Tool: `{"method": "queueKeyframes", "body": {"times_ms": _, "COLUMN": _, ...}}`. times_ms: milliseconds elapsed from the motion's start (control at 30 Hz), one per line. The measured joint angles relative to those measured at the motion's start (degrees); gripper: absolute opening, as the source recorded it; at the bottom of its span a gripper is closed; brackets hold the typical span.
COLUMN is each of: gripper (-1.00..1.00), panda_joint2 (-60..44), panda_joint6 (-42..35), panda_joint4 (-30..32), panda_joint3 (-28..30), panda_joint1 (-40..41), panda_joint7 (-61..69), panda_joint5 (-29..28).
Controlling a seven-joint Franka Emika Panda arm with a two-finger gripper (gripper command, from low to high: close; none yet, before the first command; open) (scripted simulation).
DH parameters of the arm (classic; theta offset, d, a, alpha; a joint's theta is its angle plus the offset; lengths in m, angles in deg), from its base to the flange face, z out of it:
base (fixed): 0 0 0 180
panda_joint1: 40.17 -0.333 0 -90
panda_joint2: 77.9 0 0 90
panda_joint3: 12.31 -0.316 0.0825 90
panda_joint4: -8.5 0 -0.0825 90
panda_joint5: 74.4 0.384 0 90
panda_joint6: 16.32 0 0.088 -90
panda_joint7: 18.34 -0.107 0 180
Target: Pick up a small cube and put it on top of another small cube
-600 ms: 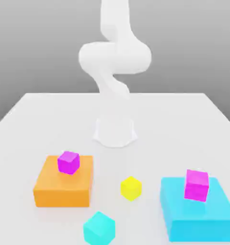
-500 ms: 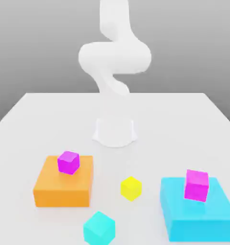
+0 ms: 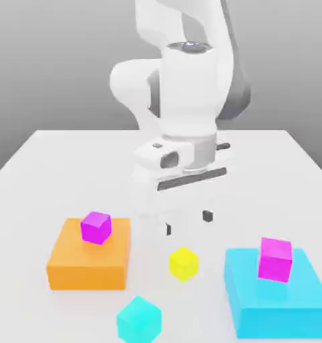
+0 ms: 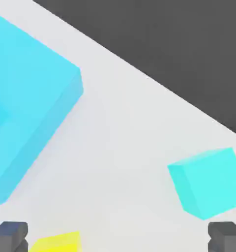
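A: Where is the small yellow cube [image 3: 183, 262]?

B: On the white table [image 3: 29, 201], between the flat orange block [image 3: 90, 262] and the flat blue block [image 3: 278, 301], turned corner-on toward the near edge (equal sides, so no long axis).

A: And the gripper [image 3: 188, 224]?

B: It hangs just above and behind the cube, jaws spread wide, holding nothing. The cyan cube [image 3: 139, 319] lies nearer, to the exterior view's left. A magenta cube tops each flat block.

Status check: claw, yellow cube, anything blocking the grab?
Claw open, empty, hanging above the table. Yellow cube on the table, just in front of the claw, untouched. Cyan cube sits apart; nothing between claw and target.
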Motion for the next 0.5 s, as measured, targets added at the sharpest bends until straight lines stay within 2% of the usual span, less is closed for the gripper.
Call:
{"method": "queueKeyframes", "body": {"times_ms": 267, "gripper": 0.00, "panda_joint2": -18.0, "panda_joint6": 14.5, "panda_joint4": -1.2, "panda_joint3": -3.6, "panda_joint1": 2.2, "panda_joint7": 4.1, "panda_joint5": 3.3}}
{"method": "queueKeyframes", "body": {"times_ms": 300, "gripper": -1.00, "panda_joint2": -19.2, "panda_joint6": 15.4, "panda_joint4": -1.4, "panda_joint3": -3.9, "panda_joint1": 2.6, "panda_joint7": 4.1, "panda_joint5": 3.2}}
{"method": "queueKeyframes", "body": {"times_ms": 500, "gripper": -1.00, "panda_joint2": -19.8, "panda_joint6": 15.8, "panda_joint4": -1.5, "panda_joint3": -4.0, "panda_joint1": 2.8, "panda_joint7": 4.0, "panda_joint5": 3.0}}
